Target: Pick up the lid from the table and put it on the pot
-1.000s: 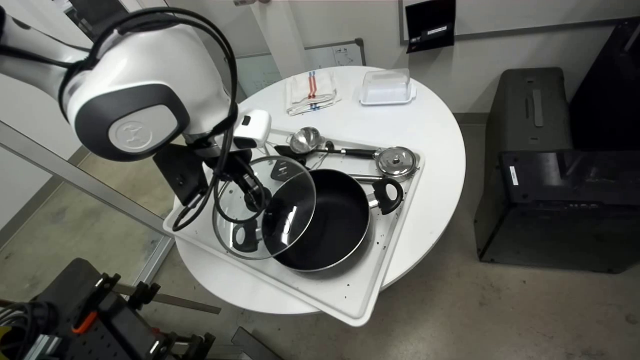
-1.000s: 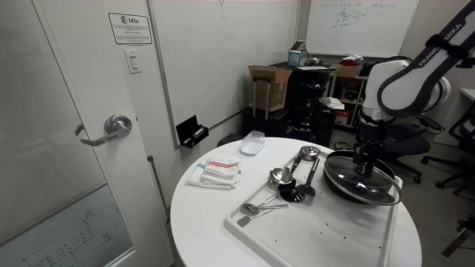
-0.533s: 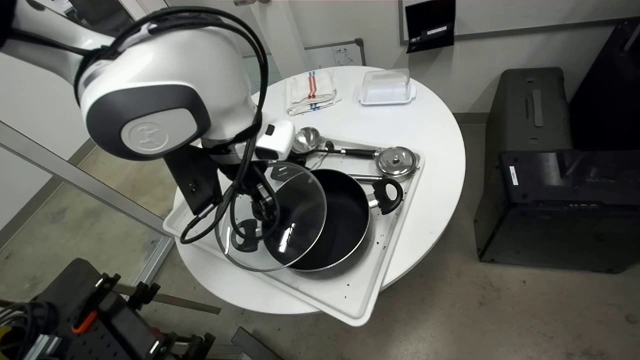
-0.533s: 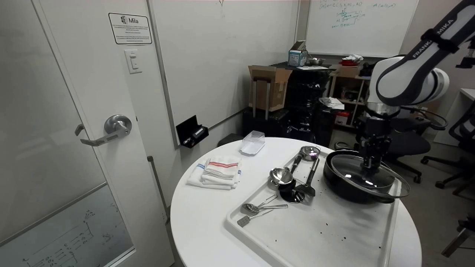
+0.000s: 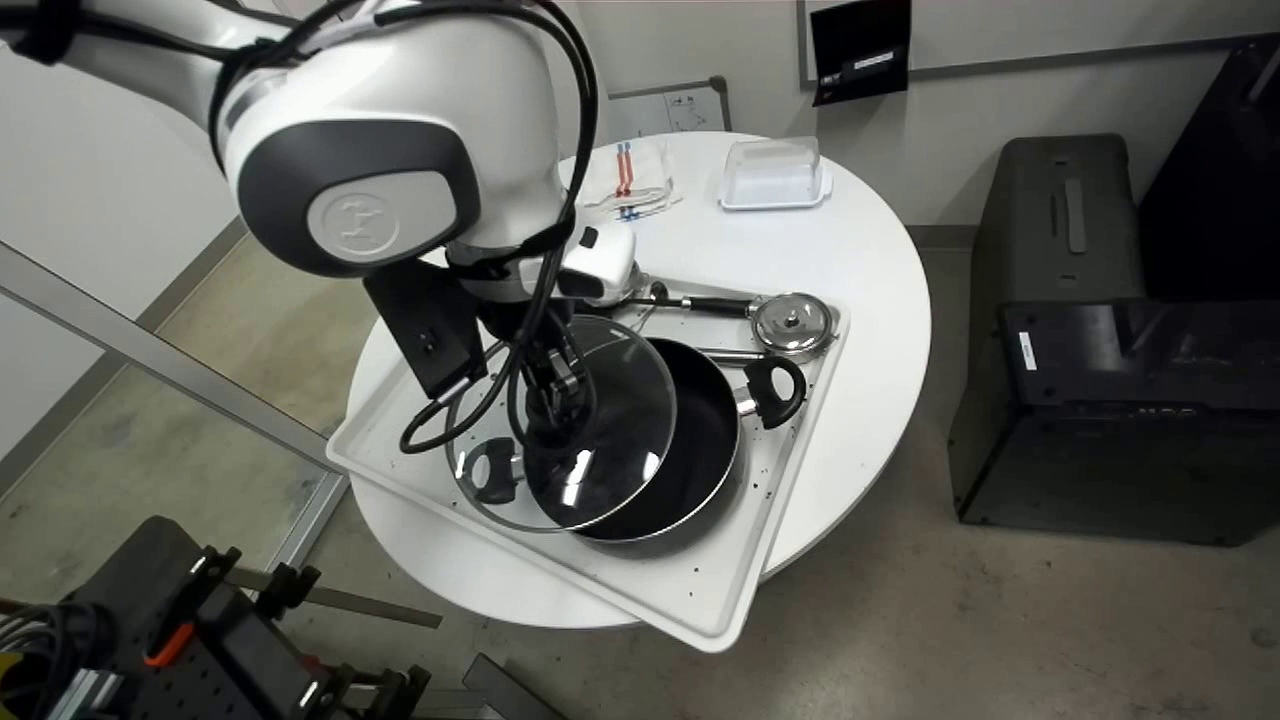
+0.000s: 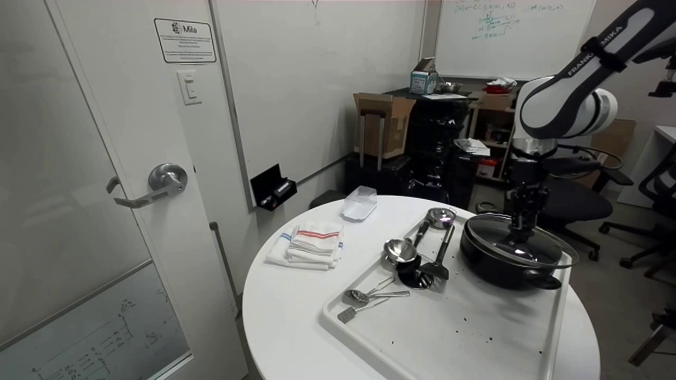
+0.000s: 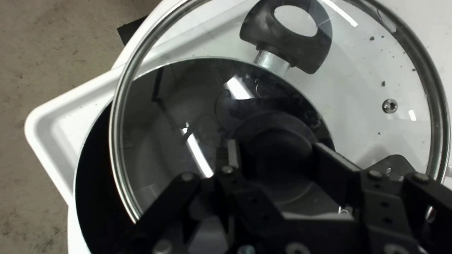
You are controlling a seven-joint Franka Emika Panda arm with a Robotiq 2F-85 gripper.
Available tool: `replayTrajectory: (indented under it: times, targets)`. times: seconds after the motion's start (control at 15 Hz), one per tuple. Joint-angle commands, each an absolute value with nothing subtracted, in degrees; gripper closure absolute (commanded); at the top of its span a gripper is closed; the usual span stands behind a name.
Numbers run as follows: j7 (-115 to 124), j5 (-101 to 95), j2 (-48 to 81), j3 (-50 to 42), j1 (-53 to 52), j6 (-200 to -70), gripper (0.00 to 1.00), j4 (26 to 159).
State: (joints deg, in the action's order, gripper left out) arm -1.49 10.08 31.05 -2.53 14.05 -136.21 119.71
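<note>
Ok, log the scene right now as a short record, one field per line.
Grip: black pincer closed around the round black knob of the round clear glass lid
Lid position: over the wide round black pot, off-centre, part of the pot uncovered
Rim contact: unclear in these views
Pot support: white rounded-rectangular tray on the round white table
Also on tray: flat black spatula, shiny metal spoon
Also on table: folded white striped cloth, clear rectangular container
Status: lid not yet seated

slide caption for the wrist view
Glass lid, held by the tool, off-centre over the black pot, one side uncovered.
</note>
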Motion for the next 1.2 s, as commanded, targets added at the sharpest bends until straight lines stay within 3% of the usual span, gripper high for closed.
replayTrajectory:
  times: [0.0, 1.13]
  targets:
    - [-0.15, 9.9, 33.8, -4.0, 13.04, -131.41, 0.74, 114.19]
    - [16.43, 2.8, 36.65, -11.58, 6.03, -132.75, 0.74, 112.16]
